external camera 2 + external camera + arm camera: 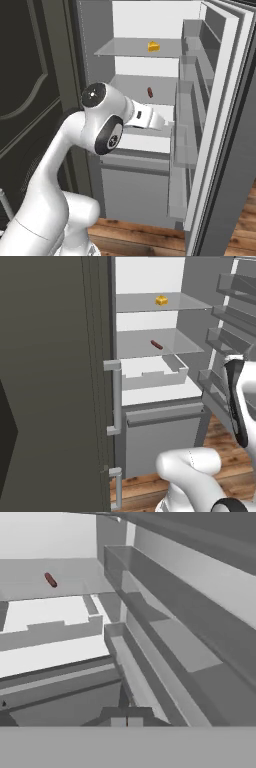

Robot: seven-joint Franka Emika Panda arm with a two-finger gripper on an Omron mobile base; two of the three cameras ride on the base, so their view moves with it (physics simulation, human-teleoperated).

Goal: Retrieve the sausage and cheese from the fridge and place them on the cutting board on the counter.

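gripper [126, 721]: fingers closed tip to tip, nothing between them; low in hand view, in front of the open fridge [150, 421], aimed along the door-side bins
arm: elbow raised in front of the fridge opening in right base view, forearm reaching in toward the drawer level; covers part of the lower shelf front from that side
lower drawer front [162, 436]: closed grey panel at the bottom of the fridge, wood floor [230, 456] just below it
cabinet handle [115, 398]: vertical bar on the dark cabinet beside the fridge, just left of the opening
door bins [165, 637]: stacked grey trays on the opened right door, right of the fridge interior, nearest obstacle to the gripper
crisper tray [152, 373]: open-top white-grey box inside the fridge, under the middle shelf
sausage [156, 345]: lying flat on the middle glass shelf of the fridge, above the crisper tray, nothing touching it; also upper left in hand view [50, 580]
cheese [161, 300]: on the top glass shelf of the fridge, one shelf above the sausage, near shelf centre, free-standing
path: shelf fronts open, no item in front of either food
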